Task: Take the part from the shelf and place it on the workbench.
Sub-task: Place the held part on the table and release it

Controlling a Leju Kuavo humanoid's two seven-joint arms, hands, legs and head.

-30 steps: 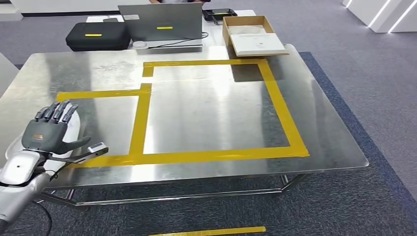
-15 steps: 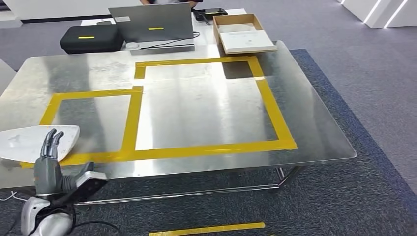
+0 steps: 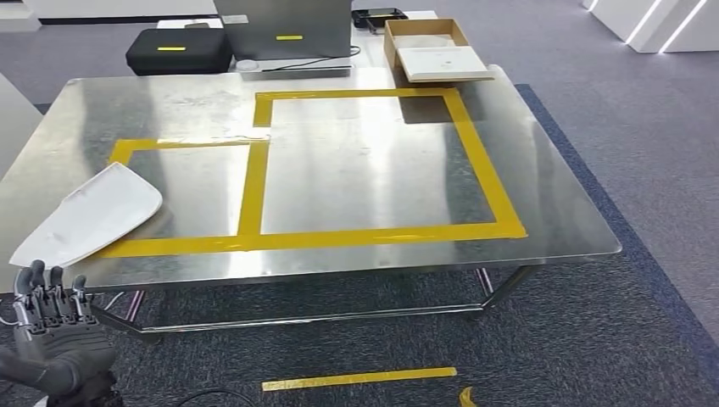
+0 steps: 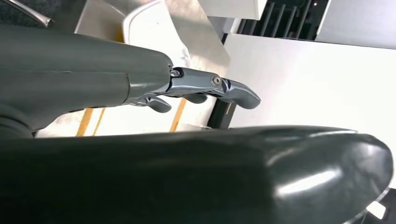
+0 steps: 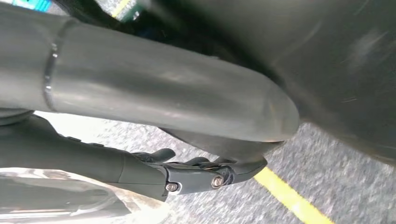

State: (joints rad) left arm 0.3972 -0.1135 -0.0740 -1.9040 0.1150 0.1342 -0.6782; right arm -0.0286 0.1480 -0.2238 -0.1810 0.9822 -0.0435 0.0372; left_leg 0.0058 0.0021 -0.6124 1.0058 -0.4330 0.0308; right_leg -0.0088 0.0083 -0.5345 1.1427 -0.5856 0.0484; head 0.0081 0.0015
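Observation:
The white curved part lies flat on the steel workbench, at its near left corner, partly over the yellow tape outline. My left hand hangs below the table's front edge, apart from the part, fingers extended and holding nothing. The left wrist view looks past that hand to the part on the bench. In the right wrist view my right hand hangs over grey carpet with its fingers loosely extended and nothing in them.
At the far edge of the bench stand a black case, a grey laptop and an open cardboard box. A yellow tape strip marks the carpet in front of the table.
My left hand has let go of the white part, which now lies on the bench, and has dropped below the table edge. The camera view has also shifted.

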